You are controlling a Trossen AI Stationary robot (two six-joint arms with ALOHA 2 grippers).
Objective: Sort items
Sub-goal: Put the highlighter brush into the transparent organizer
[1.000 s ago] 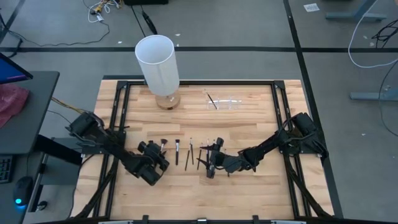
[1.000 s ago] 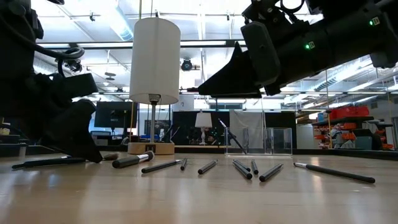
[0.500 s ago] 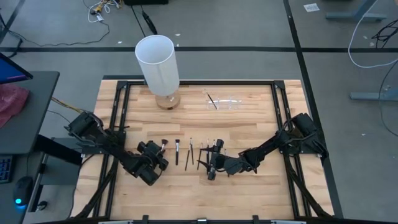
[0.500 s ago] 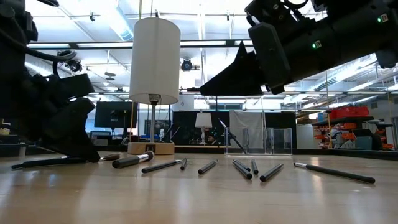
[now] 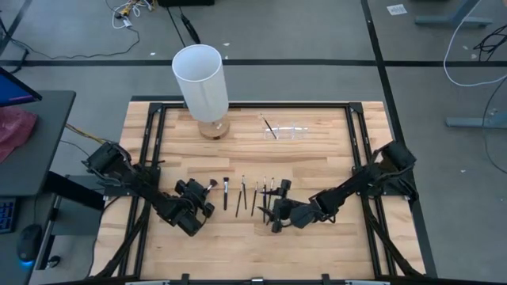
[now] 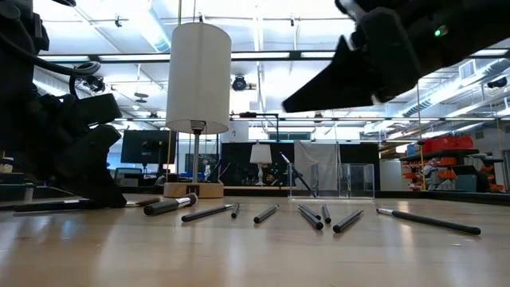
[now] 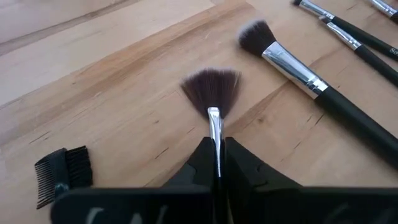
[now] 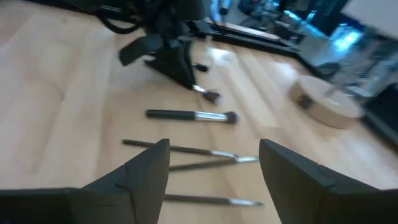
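The items are thin dark-handled brushes and sticks lying in a row (image 5: 252,196) on the wooden table. A fan brush (image 7: 211,90) with a silver ferrule lies at the row's left end. My left gripper (image 7: 216,146) is shut on it, low at the table (image 5: 203,195). A thick round brush (image 7: 298,71) lies beside it, and a small comb brush (image 7: 61,171) on its other side. My right gripper (image 8: 214,165) hangs open above the near ends of the row's right-hand sticks (image 5: 276,214), touching nothing. My left gripper pinches the fan brush between its two fingers (image 7: 202,158), on the silver ferrule (image 7: 214,127) a little behind the bristles. The fingers slant down from the table's near left and lie along the brush. The fan head (image 7: 211,87) points away from the fingers and lies on the wood.
A tall white cylinder (image 5: 200,75) stands on a round wooden base at the far left. A small clear holder (image 5: 285,129) with one stick in it stands at the far middle. Bare wood lies between these and the row of brushes.
My left gripper has shut on the fan brush without shifting. My right gripper has drawn back toward the table's near right and risen a little, staying open. The fan brush's head has shifted a little to the right and nearer; the other brushes have not moved.
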